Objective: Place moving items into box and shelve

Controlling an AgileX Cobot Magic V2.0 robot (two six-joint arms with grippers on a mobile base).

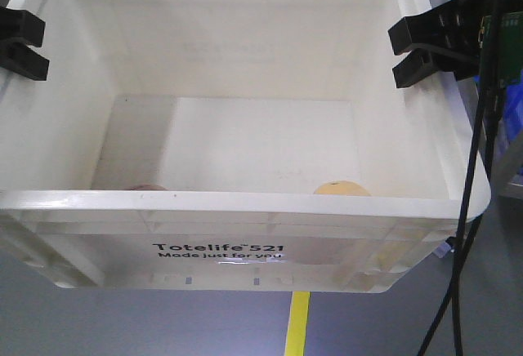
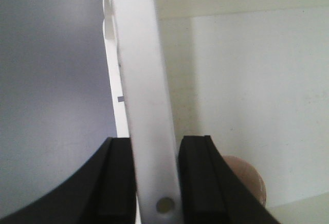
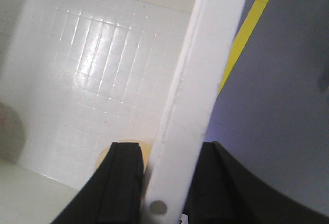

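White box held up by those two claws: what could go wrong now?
The left gripper and right gripper each pinch only the thin side rim of the box, so it could slip or tilt. The pinkish lump and yellow lump lie loose by the near wall and might roll, shifting the weight. Black cables hang by one corner and might snag.

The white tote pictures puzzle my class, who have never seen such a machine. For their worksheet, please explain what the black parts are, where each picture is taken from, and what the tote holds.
This is a two-armed robot. The front camera looks down into the white tote. The black parts are its left fingers and right fingers, each pair clamping a side rim. The other two pictures come from cameras on the wrists, looking along those fingers. Inside lie a pinkish lump and a yellow lump, near the printed wall.
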